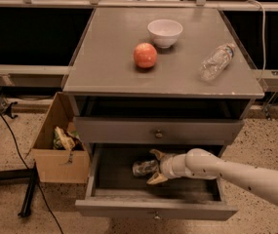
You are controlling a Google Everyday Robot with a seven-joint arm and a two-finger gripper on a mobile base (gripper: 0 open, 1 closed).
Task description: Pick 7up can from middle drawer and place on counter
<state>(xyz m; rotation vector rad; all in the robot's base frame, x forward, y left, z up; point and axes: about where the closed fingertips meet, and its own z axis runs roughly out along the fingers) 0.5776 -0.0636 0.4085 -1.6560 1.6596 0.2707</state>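
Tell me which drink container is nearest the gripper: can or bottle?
The 7up can, lying in the middle drawer right by the gripper; the water bottle lies up on the counter.

You had a white bowl [165, 32] toward the back of the tabletop [104, 74], with a red-orange apple [145, 55] just in front of it and to its left. A clear plastic bottle [217, 61] lay on its side near the right edge. On the speckled floor [11, 150] to your left stood an open cardboard box [60, 165] holding crumpled wrappers [64, 138], and a black cable [12, 133] trailed past it.
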